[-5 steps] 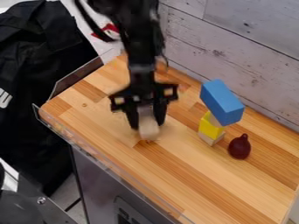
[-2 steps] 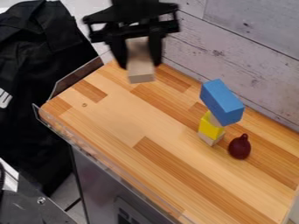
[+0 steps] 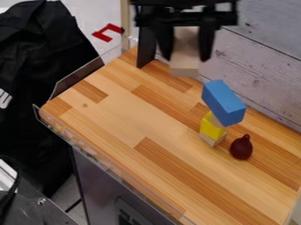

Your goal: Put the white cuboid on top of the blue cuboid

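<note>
Whitewashed plank wall (image 3: 258, 57), butcher-block counter (image 3: 170, 176), black cloth draped beside (image 3: 41, 88)

Fixed camera, above and in front of wooden counter (image 3: 117, 114), looks down at steep slant. Faces plank wall (image 3: 264, 57) behind, angled so counter runs diagonally toward lower right. Middling range: most of counter fits, plus grey front panel (image 3: 103, 182) below, black cloth (image 3: 35, 88) at left.

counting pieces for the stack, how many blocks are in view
5: the white cuboid in the tool, the blue cuboid atop the stack, a pale block under it, a yellow block below that, another pale block at the bottom. More may be hidden.
</note>
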`<act>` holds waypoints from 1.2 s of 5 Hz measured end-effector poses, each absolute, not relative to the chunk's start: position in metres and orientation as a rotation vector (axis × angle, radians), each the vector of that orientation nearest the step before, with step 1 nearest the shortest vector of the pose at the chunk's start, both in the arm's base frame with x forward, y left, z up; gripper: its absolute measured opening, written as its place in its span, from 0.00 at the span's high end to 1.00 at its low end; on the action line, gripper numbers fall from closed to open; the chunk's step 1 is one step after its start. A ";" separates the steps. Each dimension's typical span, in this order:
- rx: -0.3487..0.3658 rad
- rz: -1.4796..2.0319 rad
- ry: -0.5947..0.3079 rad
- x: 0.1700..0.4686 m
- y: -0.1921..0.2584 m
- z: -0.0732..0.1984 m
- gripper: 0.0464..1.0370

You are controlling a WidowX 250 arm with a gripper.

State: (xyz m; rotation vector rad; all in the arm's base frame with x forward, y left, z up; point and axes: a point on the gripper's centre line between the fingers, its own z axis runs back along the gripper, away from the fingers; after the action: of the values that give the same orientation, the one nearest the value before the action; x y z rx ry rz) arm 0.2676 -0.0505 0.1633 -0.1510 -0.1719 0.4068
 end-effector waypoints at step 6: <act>-0.072 0.687 -0.026 0.317 -0.074 0.112 0.49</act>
State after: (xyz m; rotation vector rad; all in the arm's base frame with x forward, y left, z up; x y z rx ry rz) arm 0.3168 -0.0736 0.1118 -0.0719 -0.0262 0.6866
